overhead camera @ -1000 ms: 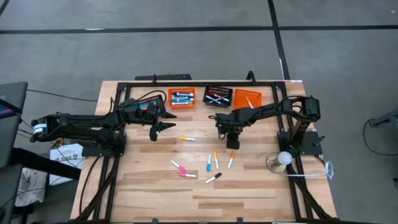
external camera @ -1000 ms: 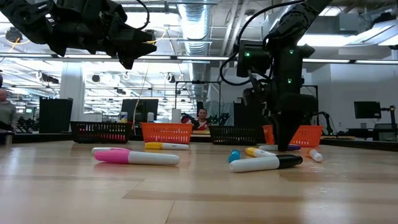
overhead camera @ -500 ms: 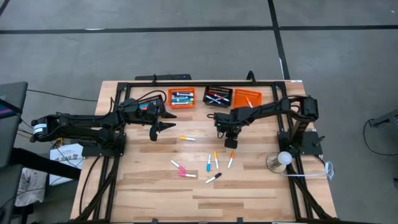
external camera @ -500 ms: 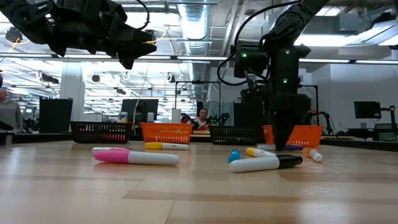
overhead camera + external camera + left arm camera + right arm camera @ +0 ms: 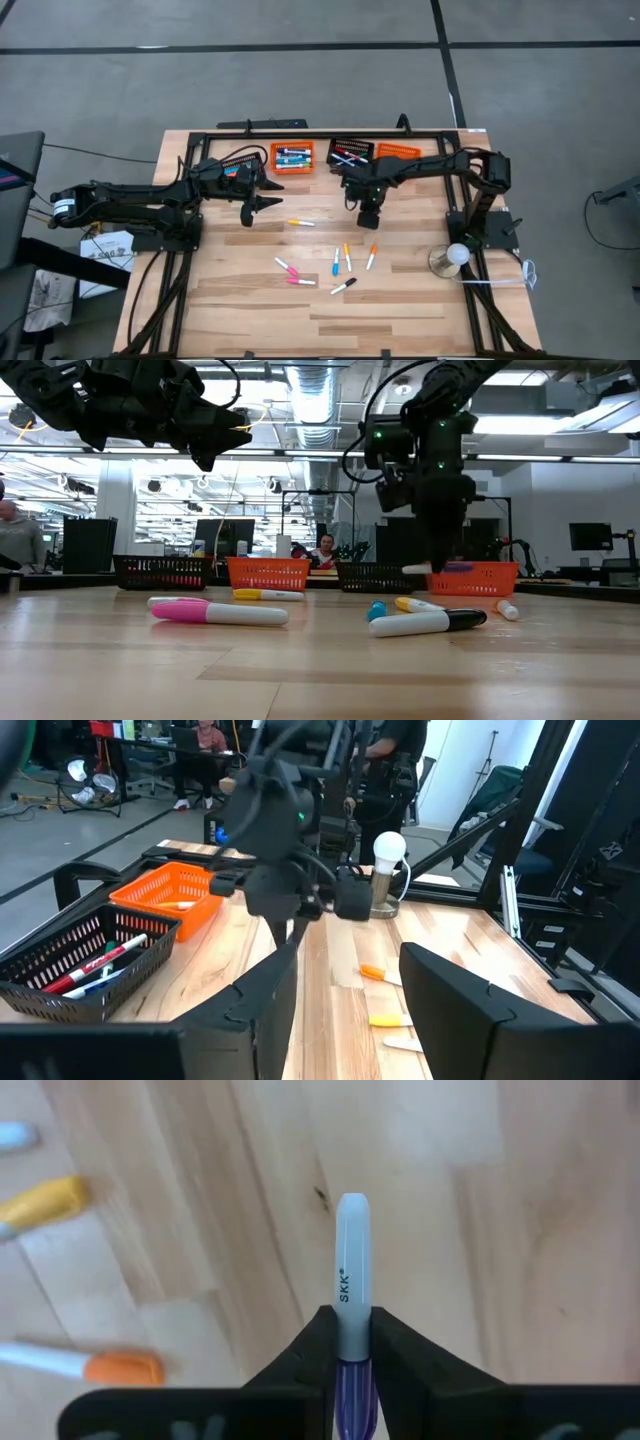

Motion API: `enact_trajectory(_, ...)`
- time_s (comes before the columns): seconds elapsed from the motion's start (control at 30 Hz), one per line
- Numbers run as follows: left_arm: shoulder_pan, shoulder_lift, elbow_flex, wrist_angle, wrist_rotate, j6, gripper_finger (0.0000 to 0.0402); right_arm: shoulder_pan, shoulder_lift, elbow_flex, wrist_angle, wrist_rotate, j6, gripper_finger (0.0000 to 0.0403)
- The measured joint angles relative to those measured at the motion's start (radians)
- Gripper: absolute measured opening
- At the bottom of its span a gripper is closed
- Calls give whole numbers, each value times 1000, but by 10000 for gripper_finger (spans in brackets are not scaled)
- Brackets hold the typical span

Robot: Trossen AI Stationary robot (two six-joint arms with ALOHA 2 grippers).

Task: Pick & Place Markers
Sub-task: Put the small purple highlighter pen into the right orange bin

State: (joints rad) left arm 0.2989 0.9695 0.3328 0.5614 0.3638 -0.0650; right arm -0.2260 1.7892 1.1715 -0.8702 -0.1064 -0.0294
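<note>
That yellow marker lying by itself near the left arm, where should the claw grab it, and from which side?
Grip the yellow marker at mid-barrel, coming straight down from above with the fingers across its width. It lies flat on the table, well apart from the other markers, so both long sides are free.

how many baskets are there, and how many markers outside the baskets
loose markers on the table: 7
held marker in the right gripper: 1
baskets: 3
total: 11
</note>
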Motion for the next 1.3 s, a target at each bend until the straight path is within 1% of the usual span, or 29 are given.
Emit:
enact_trajectory(0.2,0,0,0,0,0,0,177,-52,-2,94,-168,-5,-75,39)
enact_trajectory(0.27,0,0,0,0,0,0,177,-74,-2,124,-229,-33,-111,36)
enact_trajectory(0.37,0,0,0,0,0,0,177,-116,-3,176,-301,-124,-163,36)
enact_trajectory(0.47,0,0,0,0,0,0,177,-167,-3,221,-388,-246,-219,42)
enact_trajectory(0.67,0,0,0,0,0,0,177,-272,-3,307,-527,-548,-332,37)
enact_trajectory(0.8,0,0,0,0,0,0,177,-329,-3,334,-590,-780,-406,37)
enact_trajectory(0.9,0,0,0,0,0,0,177,-360,-4,343,-626,-915,-445,44)
enact_trajectory(1.03,0,0,0,0,0,0,177,-379,-4,344,-664,-1033,-489,43)
enact_trajectory(1.13,0,0,0,0,0,0,177,-376,-4,344,-675,-1092,-498,38)
enact_trajectory(1.3,0,0,0,0,0,0,177,-368,-4,344,-677,-1094,-508,42)
